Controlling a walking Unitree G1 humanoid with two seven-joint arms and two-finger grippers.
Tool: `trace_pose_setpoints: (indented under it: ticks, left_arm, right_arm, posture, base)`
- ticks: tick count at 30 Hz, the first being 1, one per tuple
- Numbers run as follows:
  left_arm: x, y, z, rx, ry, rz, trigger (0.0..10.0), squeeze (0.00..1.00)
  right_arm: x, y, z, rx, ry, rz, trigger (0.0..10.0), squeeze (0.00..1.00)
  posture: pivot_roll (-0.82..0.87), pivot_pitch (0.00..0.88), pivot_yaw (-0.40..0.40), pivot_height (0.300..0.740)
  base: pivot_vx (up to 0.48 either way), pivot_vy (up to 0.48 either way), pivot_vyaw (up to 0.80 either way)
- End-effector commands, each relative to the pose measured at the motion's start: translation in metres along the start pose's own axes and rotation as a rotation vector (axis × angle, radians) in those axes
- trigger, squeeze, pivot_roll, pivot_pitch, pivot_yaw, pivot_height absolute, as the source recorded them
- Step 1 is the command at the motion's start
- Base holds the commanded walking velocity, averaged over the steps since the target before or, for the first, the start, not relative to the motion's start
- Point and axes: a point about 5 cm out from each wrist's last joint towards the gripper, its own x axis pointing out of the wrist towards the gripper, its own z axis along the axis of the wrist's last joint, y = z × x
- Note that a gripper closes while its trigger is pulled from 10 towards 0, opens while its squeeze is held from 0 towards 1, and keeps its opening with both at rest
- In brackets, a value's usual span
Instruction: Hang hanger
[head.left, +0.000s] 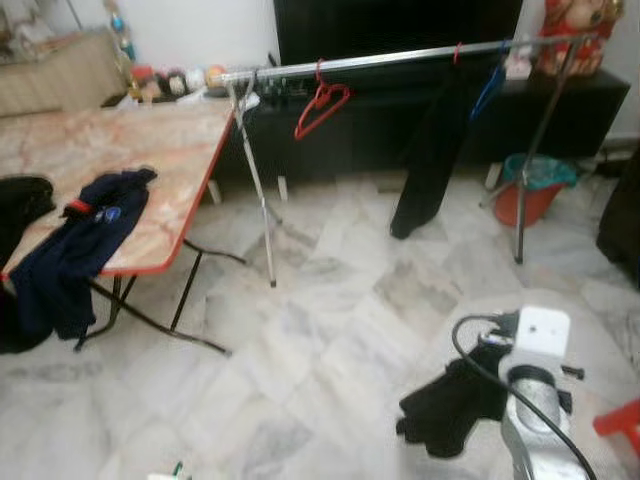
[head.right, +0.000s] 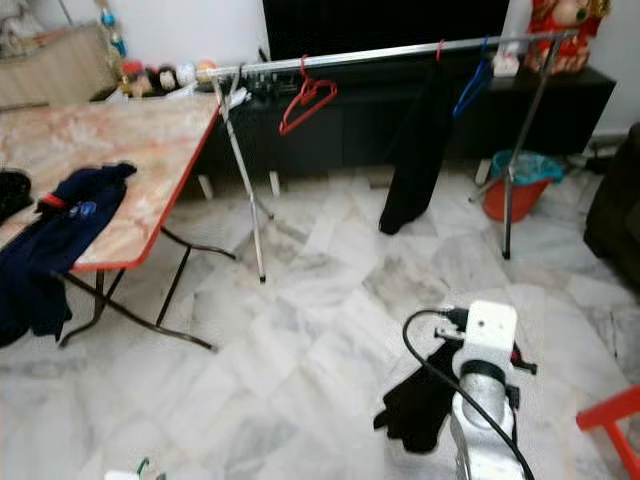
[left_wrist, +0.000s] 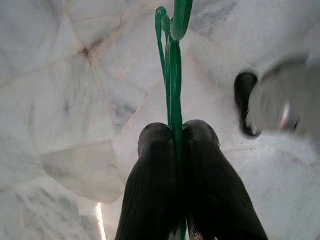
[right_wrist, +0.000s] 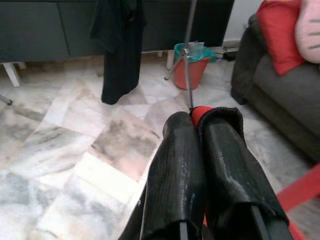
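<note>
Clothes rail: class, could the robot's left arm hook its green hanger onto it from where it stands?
Probably not yet. The left gripper holds the green hanger low over the floor, and open floor separates it from the clothes rail.

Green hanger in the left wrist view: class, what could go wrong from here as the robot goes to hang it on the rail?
1. The left end effector pinches the green hanger by a thin edge, so it may swivel or slip on the way.
2. The rail stands well ahead on thin splayed legs; a bump could shake off the red hanger hooked there.
</note>
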Motion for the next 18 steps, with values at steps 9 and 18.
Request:
trace_pose_setpoints:
  ticks: [9,18]
  left_arm:
    - [-0.002,0.004,-0.010,-0.005,0.033,0.014,10.0,0.00]
    - [-0.001,0.006,-0.006,0.056,0.027,0.029,10.0,0.00]
  right_arm:
    - [0.000,0.012,0.012,0.026,-0.041,0.033,10.0,0.00]
    - [0.003,0.020,0.014,0.030,-0.041,0.055,10.0,0.00]
  posture:
    - [-0.02,0.000,0.052,0.740]
    - [-0.01,0.000,0.051,0.740]
  base:
    - [-0.300,0.000,0.00]
    - [-0.033,0.000,0.00]
